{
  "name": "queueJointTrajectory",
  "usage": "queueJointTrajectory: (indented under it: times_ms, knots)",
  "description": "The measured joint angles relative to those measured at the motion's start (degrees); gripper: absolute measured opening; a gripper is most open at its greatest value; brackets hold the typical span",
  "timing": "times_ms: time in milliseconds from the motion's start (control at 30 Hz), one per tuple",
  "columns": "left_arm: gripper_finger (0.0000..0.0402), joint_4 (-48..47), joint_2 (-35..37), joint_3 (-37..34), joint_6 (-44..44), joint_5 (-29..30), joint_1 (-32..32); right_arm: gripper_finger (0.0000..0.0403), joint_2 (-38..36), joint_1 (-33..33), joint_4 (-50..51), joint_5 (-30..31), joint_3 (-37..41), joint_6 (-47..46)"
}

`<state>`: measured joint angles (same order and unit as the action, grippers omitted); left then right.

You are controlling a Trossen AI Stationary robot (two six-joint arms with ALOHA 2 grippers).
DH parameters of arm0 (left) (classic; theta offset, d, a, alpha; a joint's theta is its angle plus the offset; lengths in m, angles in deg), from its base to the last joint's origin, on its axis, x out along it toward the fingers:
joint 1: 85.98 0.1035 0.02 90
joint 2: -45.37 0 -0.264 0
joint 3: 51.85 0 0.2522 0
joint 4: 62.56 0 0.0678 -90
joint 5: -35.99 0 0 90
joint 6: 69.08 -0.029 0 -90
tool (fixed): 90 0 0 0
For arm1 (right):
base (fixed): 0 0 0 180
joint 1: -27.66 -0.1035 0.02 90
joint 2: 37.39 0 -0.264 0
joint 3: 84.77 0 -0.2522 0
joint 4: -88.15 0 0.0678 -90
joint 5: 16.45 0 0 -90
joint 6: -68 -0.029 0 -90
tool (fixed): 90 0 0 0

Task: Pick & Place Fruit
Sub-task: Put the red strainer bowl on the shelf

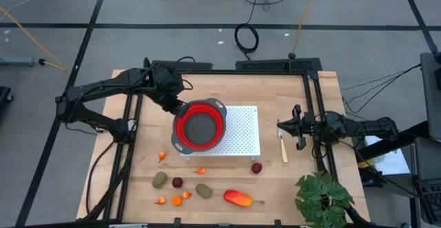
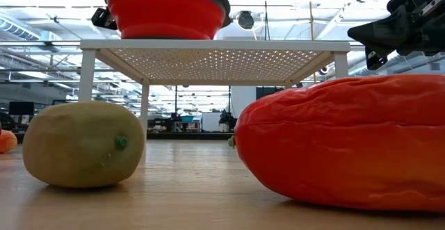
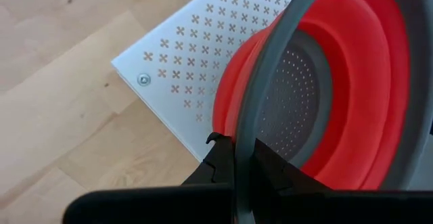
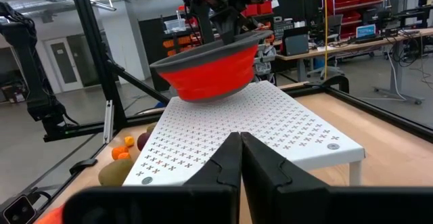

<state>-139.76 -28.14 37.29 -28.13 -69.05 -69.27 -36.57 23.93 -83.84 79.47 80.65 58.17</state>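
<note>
- The left pincer is clamped on the grey rim of the red colander, its fingers pinching that rim edge-on. A rim grip like this suits moving a light, collapsible bowl without crushing its soft wall.
- The colander hangs tilted over the left part of the white perforated stand. In the right wrist view its near edge dips toward the stand top; I cannot tell whether it touches yet.
- Judging by the task, the colander is probably meant as the container, set up on the stand so fruit can be dropped in from the side.
- The fruit is all on the desk in front of the stand, none in the colander: the mango-like piece at the front, two olive ovals, two dark red balls and small orange bits.
- The right pincer waits right of the stand with its fingers pressed together and holds nothing, just beside a yellow-handled knife.
- The fruit-picking part of the task looks not yet begun.
</note>
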Motion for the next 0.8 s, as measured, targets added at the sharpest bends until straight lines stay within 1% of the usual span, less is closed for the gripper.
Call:
queueJointTrajectory:
  times_ms: [267,567,800]
  knots:
    - [0.0005,0.1,-1.3,0.1,0.2,0.0,-1.7,0.0000,0.0,0.0,0.0,0.0,0.0,0.0]
    - [0.0006,0.2,-1.6,0.0,-0.2,0.2,-1.8,0.0000,0.0,0.0,0.0,0.0,0.0,0.0]
    - [0.0030,0.2,-1.5,0.0,-0.3,3.4,-1.8,0.0000,0.0,0.0,0.0,0.0,0.0,0.0]
